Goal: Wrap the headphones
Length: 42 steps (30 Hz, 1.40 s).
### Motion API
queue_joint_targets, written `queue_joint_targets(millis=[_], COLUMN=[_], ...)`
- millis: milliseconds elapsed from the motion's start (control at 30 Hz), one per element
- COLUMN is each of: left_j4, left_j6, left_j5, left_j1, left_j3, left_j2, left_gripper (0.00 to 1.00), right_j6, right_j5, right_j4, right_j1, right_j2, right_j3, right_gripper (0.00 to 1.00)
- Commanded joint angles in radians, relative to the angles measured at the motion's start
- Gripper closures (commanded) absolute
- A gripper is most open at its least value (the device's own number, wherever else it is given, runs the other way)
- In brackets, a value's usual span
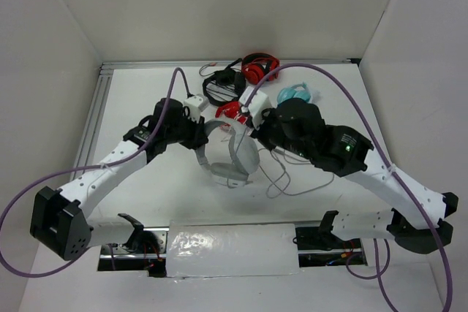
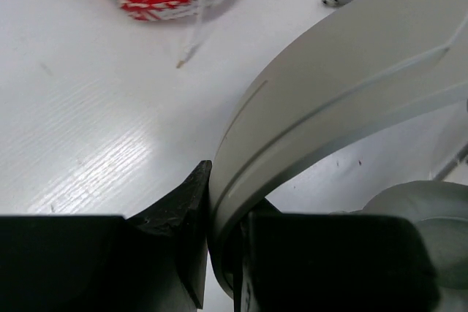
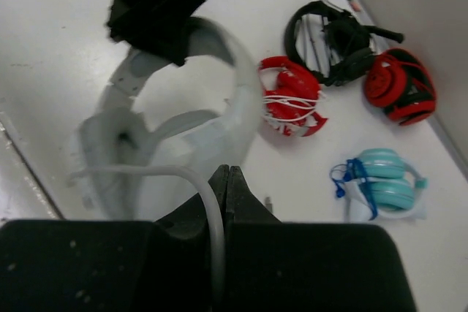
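The light grey-white headphones point(image 1: 230, 157) are held up above mid-table, earcups toward the near side. My left gripper point(image 1: 202, 134) is shut on their wide headband point(image 2: 344, 85), which fills the space between the two black fingers point(image 2: 183, 210). My right gripper point(image 1: 252, 125) hovers just right of the headband with its jaws pressed together point(image 3: 228, 180). The thin grey cable point(image 3: 146, 172) curves in from the left and runs down into the seam between those fingers. More of the cable lies in loose loops point(image 1: 284, 180) on the table, right of the earcups.
Behind the headphones lie a small red pair point(image 1: 230, 109) wound in white cord, a black pair point(image 1: 219, 82), a red-and-black pair point(image 1: 257, 69) and a light blue pair point(image 1: 296, 95). A foil-covered strip point(image 1: 234, 248) lines the near edge. White walls close in the table.
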Motion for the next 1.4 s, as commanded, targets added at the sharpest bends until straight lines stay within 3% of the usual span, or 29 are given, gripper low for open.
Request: queue_joint_targets(millis=[0,133,233,533,767,900,967,1067,1267,1300,1367], left_j4=[0.131,0.139,0.148,0.09,0.079,0.117,0.14,0.122,0.056,-0.006,-0.025], left_j6=[0.114,0.155,0.189,0.183,0.183,0.18,0.174,0.137,0.05,0.031,0.031], left_j5=[0.149,0.195,0.227,0.14,0.174,0.214,0.247,0.214,0.031,-0.001,-0.024], left_j1=[-0.045,-0.107,-0.175,-0.335,-0.369,-0.383,-0.383,-0.383,-0.367,-0.366,-0.367], left_j3=[-0.017,-0.052,-0.083,-0.044,-0.034,-0.049,-0.044,0.024,0.201,0.345,0.417], left_j2=[-0.093,-0.144,-0.19,-0.19,-0.19,-0.209,-0.228,-0.242,-0.238,-0.207,-0.181], left_gripper=[1.0,1.0,1.0,1.0,1.0,1.0,1.0,1.0,1.0,1.0,1.0], right_j6=[-0.089,-0.123,-0.116,0.033,0.108,0.107,0.127,0.161,0.167,0.161,0.153], right_j5=[0.01,-0.034,0.031,-0.073,-0.215,-0.413,-0.438,-0.459,-0.668,-0.694,-0.734], right_j4=[0.041,0.099,0.214,0.44,0.55,0.541,0.553,0.641,0.756,0.769,0.774], right_j1=[-0.062,-0.142,-0.19,-0.342,-0.434,-0.475,-0.478,-0.483,-0.501,-0.501,-0.501], right_j2=[-0.003,0.012,0.028,0.058,0.092,0.133,0.147,0.126,0.049,0.046,0.046], right_j3=[0.027,0.016,-0.022,-0.045,-0.116,-0.137,-0.165,-0.306,-0.461,-0.475,-0.487], right_gripper=[1.0,1.0,1.0,1.0,1.0,1.0,1.0,0.96,0.81,0.77,0.74])
